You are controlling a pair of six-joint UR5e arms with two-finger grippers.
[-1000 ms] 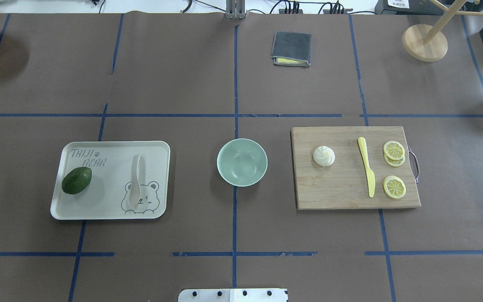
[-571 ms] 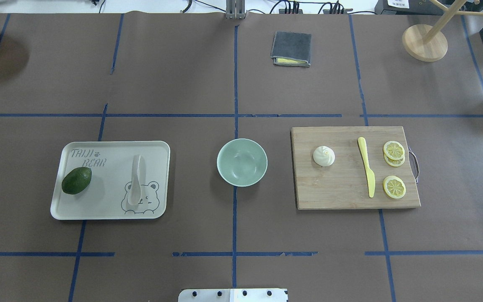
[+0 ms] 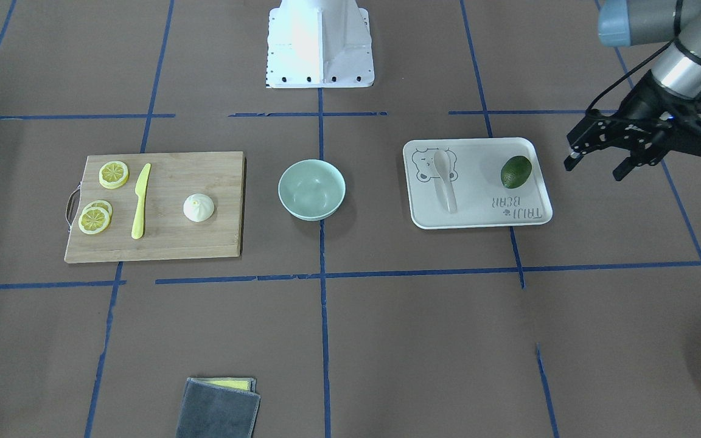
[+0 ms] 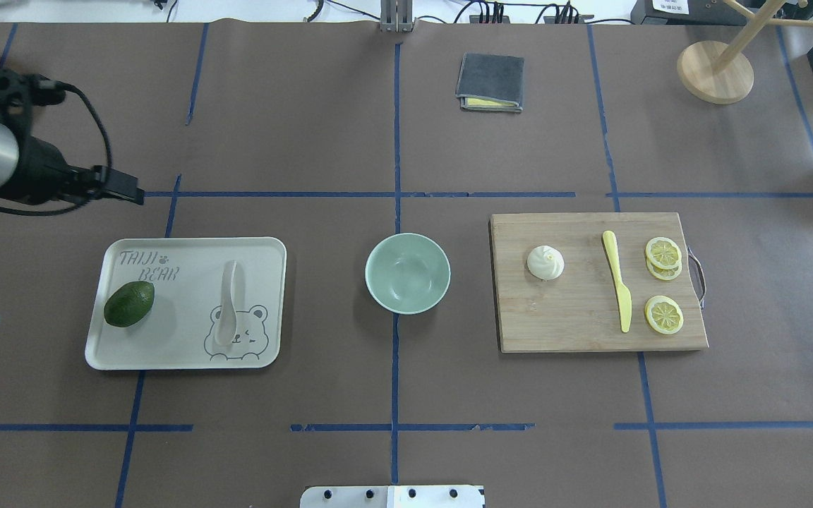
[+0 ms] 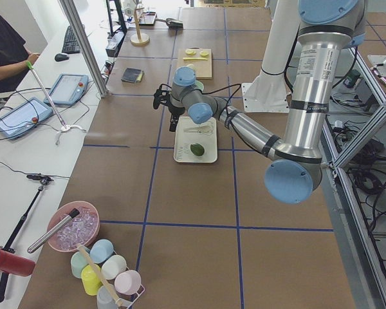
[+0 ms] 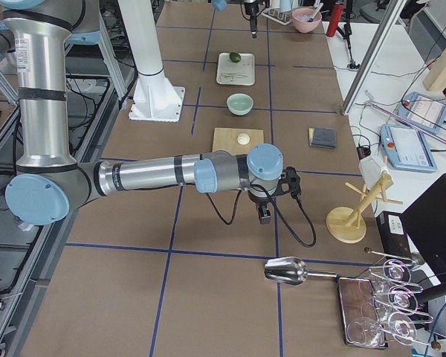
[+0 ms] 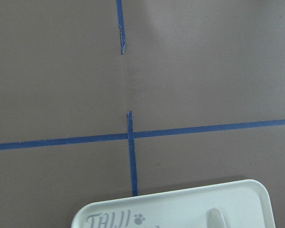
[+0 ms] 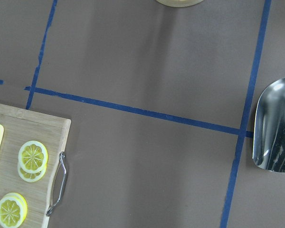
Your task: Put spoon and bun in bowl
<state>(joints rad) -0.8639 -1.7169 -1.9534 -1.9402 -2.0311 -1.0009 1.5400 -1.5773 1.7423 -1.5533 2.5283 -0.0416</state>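
The pale spoon lies on the white bear-print tray, scoop toward the robot; it also shows in the front view, and its handle end shows in the left wrist view. The white bun sits on the wooden cutting board. The mint-green bowl stands empty between tray and board. My left gripper hovers open and empty beyond the tray's far left corner. My right gripper shows only in the right side view, past the board's right end; I cannot tell whether it is open or shut.
A green avocado lies on the tray beside the spoon. A yellow plastic knife and lemon slices lie on the board. A grey cloth, a wooden stand and a metal scoop are further off.
My left arm has come into the overhead view from the left edge, its gripper now beyond the tray's far left corner. Spoon, bun and bowl have not moved.
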